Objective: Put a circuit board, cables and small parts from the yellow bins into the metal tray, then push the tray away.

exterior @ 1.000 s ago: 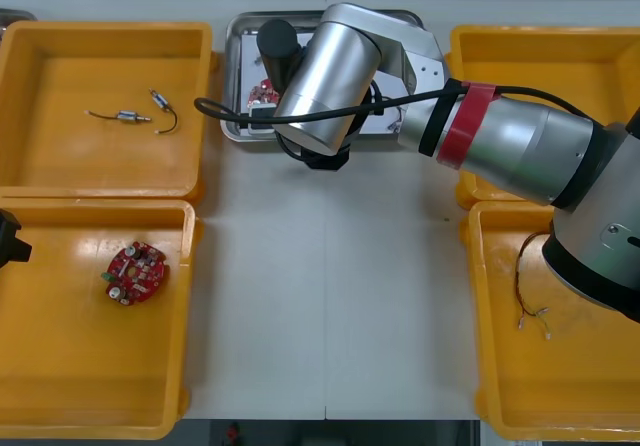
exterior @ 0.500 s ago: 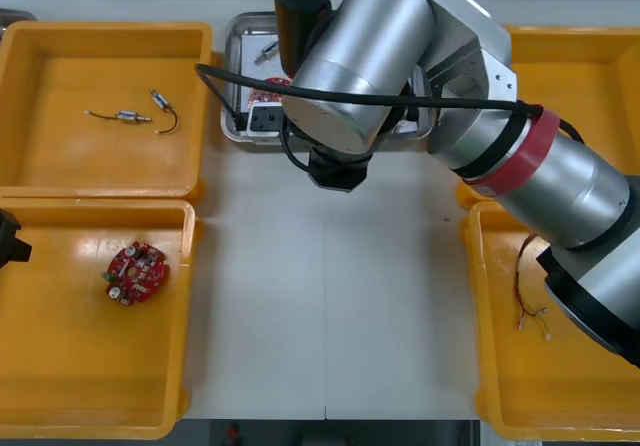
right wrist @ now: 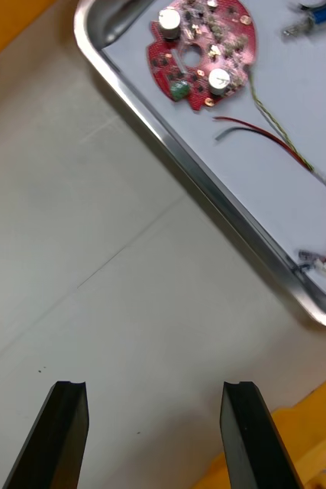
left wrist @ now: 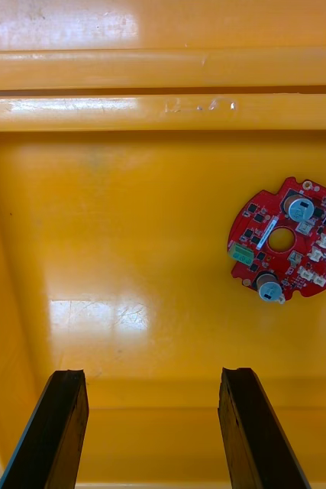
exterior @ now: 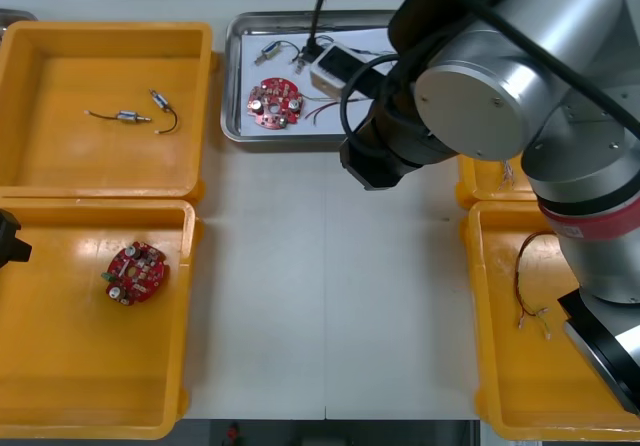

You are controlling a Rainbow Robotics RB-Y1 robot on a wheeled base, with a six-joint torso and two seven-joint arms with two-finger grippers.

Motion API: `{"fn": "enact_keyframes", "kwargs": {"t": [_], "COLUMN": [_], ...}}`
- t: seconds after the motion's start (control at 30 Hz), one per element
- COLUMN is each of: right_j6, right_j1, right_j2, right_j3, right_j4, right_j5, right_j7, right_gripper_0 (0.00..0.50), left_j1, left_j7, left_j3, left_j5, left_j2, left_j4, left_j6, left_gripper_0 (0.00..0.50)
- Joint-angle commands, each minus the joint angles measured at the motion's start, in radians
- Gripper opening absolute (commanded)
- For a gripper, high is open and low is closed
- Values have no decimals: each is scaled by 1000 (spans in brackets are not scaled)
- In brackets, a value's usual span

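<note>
The metal tray [exterior: 232,126] stands at the far middle of the table, white inside. In it lie a round red circuit board [exterior: 275,101], a small metal part [exterior: 267,54] and a red and yellow cable [exterior: 322,113]. My right gripper [right wrist: 153,428] hangs open and empty over bare table, just short of the tray's near rim [right wrist: 208,191]. Beyond its fingers lie the board [right wrist: 201,50] and the cable [right wrist: 285,145]. My left gripper [left wrist: 151,428] is open over the near left bin, with a second red board [left wrist: 291,241] ahead of it.
The far left yellow bin [exterior: 100,181] holds small metal parts [exterior: 130,116]. The near left bin holds the second board [exterior: 135,272]. A red and yellow cable [exterior: 528,286] lies in the near right bin. My bulky right arm [exterior: 500,86] covers the tray's right end.
My right arm has drawn back off the tray, toward the right and up, uncovering the board, cable and small part inside. The left arm has not moved.
</note>
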Motion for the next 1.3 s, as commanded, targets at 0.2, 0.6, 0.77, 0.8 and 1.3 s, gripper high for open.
{"fn": "enact_keyframes", "kwargs": {"t": [0.2, 0.6, 0.77, 0.8, 1.3], "right_j6": [3, 3, 3, 3, 3], "right_j1": [155, 317, 388, 408, 541], "right_j2": [-154, -300, -349, -361, -410], "right_j3": [-109, -311, -414, -434, -613], "right_j4": [-156, -207, -215, -222, -166], "right_j5": [-15, -110, -154, -156, -219], "right_j7": [-242, -395, -395, -395, -382], "right_gripper_0": [500, 500, 500, 500, 500], "left_j1": [15, 15, 15, 15, 15], "left_j7": [-85, -85, -85, -85, -85], "left_j3": [29, 29, 29, 29, 29], "left_j5": [7, 7, 7, 7, 7], "left_j2": [45, 45, 45, 45, 45], "left_j4": [-27, -27, -27, -27, -27], "left_j6": [6, 6, 6, 6, 6], "left_gripper_0": [500, 500, 500, 500, 500]}}
